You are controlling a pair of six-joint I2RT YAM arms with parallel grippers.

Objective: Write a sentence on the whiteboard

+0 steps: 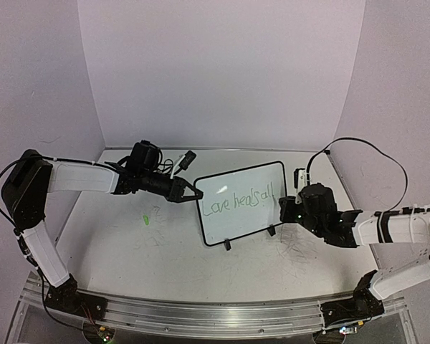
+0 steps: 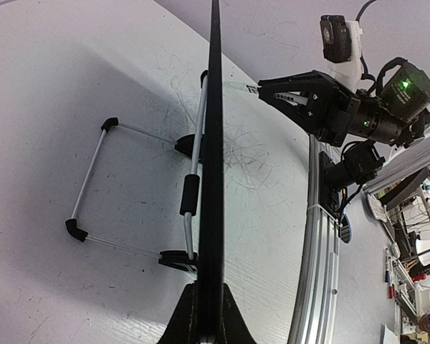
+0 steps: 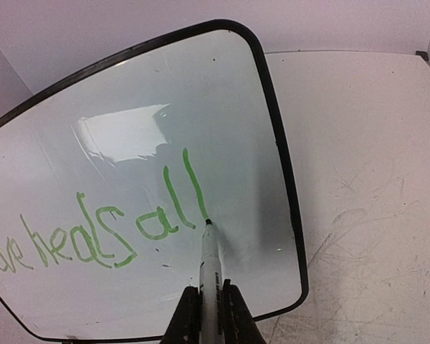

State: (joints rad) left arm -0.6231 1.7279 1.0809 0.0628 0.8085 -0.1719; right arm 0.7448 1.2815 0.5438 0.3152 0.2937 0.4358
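Note:
The whiteboard (image 1: 240,203) stands tilted at the table's middle, white with a thin black frame, and bears green writing that reads "Love heals all" (image 3: 122,229). My left gripper (image 1: 192,195) is shut on the board's left edge; in the left wrist view the frame (image 2: 213,179) runs edge-on up from between the fingers, its wire stand (image 2: 93,179) behind it. My right gripper (image 3: 208,315) is shut on a white marker (image 3: 210,265). The marker's tip touches the board at the foot of the last green "l". In the top view the right gripper (image 1: 290,208) sits at the board's right edge.
The white tabletop (image 1: 150,244) carries grey scribbles and a green smudge (image 1: 147,218). An aluminium rail (image 1: 201,312) runs along the near edge with both arm bases. Purple walls enclose the back and sides. The right arm (image 2: 344,115) shows beyond the board in the left wrist view.

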